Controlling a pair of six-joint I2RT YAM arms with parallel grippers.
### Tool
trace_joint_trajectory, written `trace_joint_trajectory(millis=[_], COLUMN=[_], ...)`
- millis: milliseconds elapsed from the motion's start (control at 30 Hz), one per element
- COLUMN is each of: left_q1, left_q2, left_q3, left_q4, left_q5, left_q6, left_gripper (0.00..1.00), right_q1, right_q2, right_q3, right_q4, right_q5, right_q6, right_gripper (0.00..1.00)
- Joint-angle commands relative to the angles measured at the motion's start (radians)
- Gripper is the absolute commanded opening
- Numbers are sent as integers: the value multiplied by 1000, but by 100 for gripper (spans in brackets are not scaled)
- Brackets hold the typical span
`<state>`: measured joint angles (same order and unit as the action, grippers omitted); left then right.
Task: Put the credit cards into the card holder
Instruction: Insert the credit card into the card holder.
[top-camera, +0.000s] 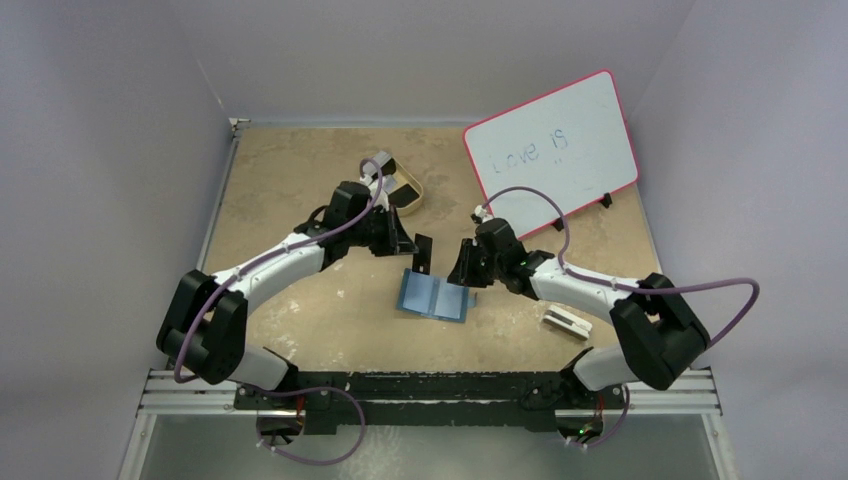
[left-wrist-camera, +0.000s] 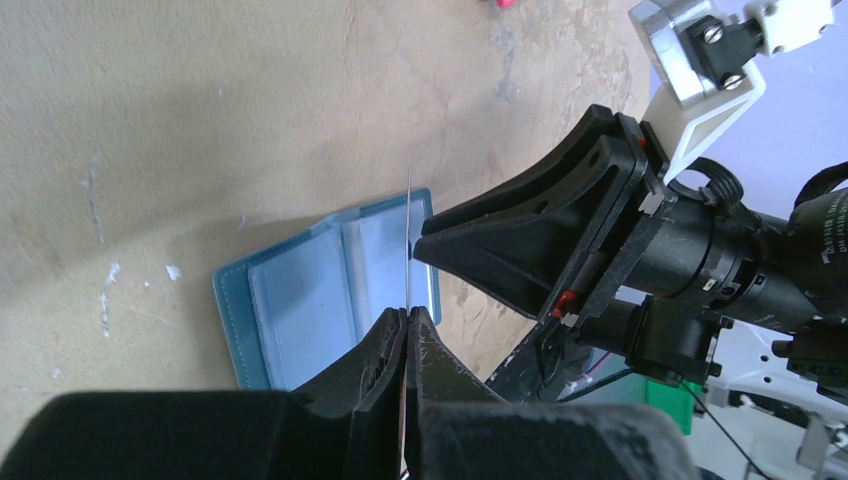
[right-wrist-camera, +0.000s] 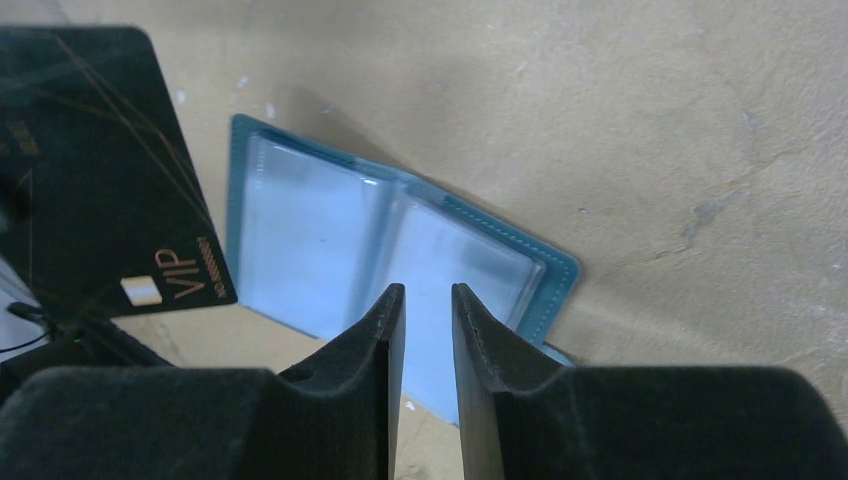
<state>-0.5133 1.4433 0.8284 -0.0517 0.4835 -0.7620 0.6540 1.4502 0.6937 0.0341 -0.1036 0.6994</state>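
The teal-blue card holder (top-camera: 436, 296) lies open on the table, its clear inner pockets facing up (right-wrist-camera: 320, 240). My left gripper (left-wrist-camera: 409, 313) is shut on a black credit card (top-camera: 422, 255) with gold "VIP" lettering (right-wrist-camera: 100, 170). The card stands on edge just above the holder's far side, and the left wrist view shows it edge-on (left-wrist-camera: 409, 225). My right gripper (right-wrist-camera: 428, 290) hovers low over the holder's right half. Its jaws stand a narrow gap apart with nothing between them. In the top view it (top-camera: 462, 272) sits right of the card.
A tan oval tray (top-camera: 407, 190) sits behind the left arm. A pink-framed whiteboard (top-camera: 552, 150) leans at the back right. A white block with a dark slot (top-camera: 567, 320) lies near the right arm's base. Grey walls enclose the table.
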Motion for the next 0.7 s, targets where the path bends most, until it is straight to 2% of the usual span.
trace_joint_trajectory(millis=[0,233,433,667], left_q1=[-18,-36,-37,-37], left_q2=[-30,48,116,152], left_q3=[-57,-98,-105,-130], left_q4=[168,196,133,165], left_q5=[35,91,90,113], left_q6=[-105,-46,47,54], left_gripper=[0,0,0,0], right_q1=[-4,-4,-4,-4], right_q2=[10,23,16,13], right_q3=[29,8,-7,-16], right_q4=[-9,-9,-3,4], right_q5=[33,40,47,45], right_q6=[-32,-38,-41,-41], right_gripper=[26,25,25,24])
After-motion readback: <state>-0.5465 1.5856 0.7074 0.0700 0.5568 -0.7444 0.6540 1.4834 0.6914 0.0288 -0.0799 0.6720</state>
